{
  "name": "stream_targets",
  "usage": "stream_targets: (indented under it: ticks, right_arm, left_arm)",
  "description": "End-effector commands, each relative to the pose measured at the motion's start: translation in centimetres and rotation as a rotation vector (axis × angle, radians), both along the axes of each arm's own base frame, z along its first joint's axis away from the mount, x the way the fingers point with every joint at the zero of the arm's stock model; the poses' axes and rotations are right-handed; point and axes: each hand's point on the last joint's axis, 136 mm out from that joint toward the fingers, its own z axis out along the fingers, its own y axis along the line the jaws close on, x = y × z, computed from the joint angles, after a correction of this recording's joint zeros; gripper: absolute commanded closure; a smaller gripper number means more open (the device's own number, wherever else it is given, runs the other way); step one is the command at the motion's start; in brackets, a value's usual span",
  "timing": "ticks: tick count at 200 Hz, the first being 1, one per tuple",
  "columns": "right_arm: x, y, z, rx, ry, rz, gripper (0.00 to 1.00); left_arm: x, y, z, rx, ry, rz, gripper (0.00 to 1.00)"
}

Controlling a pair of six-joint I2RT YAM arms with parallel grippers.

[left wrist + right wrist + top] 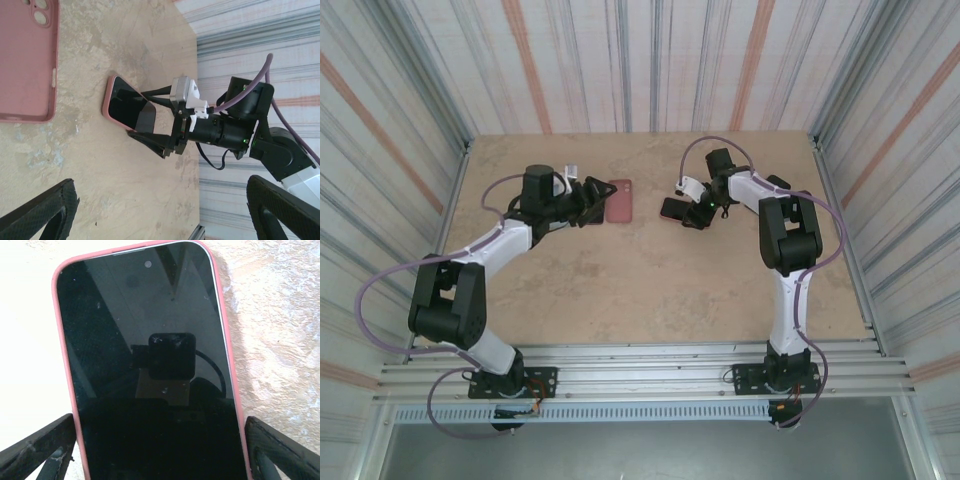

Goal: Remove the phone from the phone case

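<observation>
**Phone and case lying apart**

So the right hand [160, 421] straddles the pink-edged phone [150, 375] on the bench [650, 290], fingers spread wide, gripping nothing, probably lined up to pinch its sides. The left hand [161, 185] gapes empty near the case [25, 60].

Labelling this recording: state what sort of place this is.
Likely a robot test cell: striped panel walls enclose a tan tabletop, with the left arm and right arm bolted to a metal rail.

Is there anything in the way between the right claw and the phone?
No, nothing visible is in the way. The right gripper has a finger on each side of the phone, which lies screen up on the table.
</observation>
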Motion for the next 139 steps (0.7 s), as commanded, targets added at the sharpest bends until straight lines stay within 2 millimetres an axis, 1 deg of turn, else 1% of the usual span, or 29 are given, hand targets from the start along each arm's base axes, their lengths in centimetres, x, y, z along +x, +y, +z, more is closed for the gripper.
stream_targets:
  ticks: [1, 23, 30, 53, 78, 98, 108, 118, 139]
  right_arm:
    - [-2.3, -2.0, -2.7, -0.132, 0.085, 0.007, 0.18]
    - [-2.0, -1.4, -2.1, -0.109, 0.075, 0.008, 0.32]
    - [-2.1, -1.3, -2.1, -0.11, 0.073, 0.011, 0.34]
    - [-2.0, -0.8, -1.8, -0.1, 0.061, 0.015, 0.37]
    - [-1.9, -0.1, -0.6, -0.051, 0.033, 0.0, 0.41]
    - [-1.7, 0.2, 0.7, -0.013, -0.002, -0.028, 0.45]
    - [-1.3, 0.3, 1.6, 0.015, -0.025, -0.07, 0.47]
    - [-1.6, 0.6, 2.3, 0.048, -0.024, -0.086, 0.48]
    - [-1.6, 1.1, 3.6, 0.115, -0.068, -0.124, 0.49]
  left_arm:
    - [-0.1, -0.5, 0.8, 0.022, -0.032, -0.03, 0.09]
    - [-0.1, -0.5, 0.5, 0.022, -0.026, -0.028, 0.1]
    - [-0.1, -0.5, 0.5, 0.02, -0.026, -0.03, 0.1]
    - [0.0, -0.6, 0.6, 0.017, -0.025, -0.032, 0.1]
    - [0.2, -0.7, 0.8, 0.019, -0.027, -0.036, 0.1]
    - [0.3, -1.0, 0.7, 0.02, -0.027, -0.04, 0.1]
    - [0.4, -1.1, 0.7, 0.021, -0.03, -0.042, 0.1]
    - [0.4, -1.3, 0.6, 0.023, -0.032, -0.042, 0.1]
    - [0.3, -1.7, 0.5, 0.03, -0.035, -0.051, 0.1]
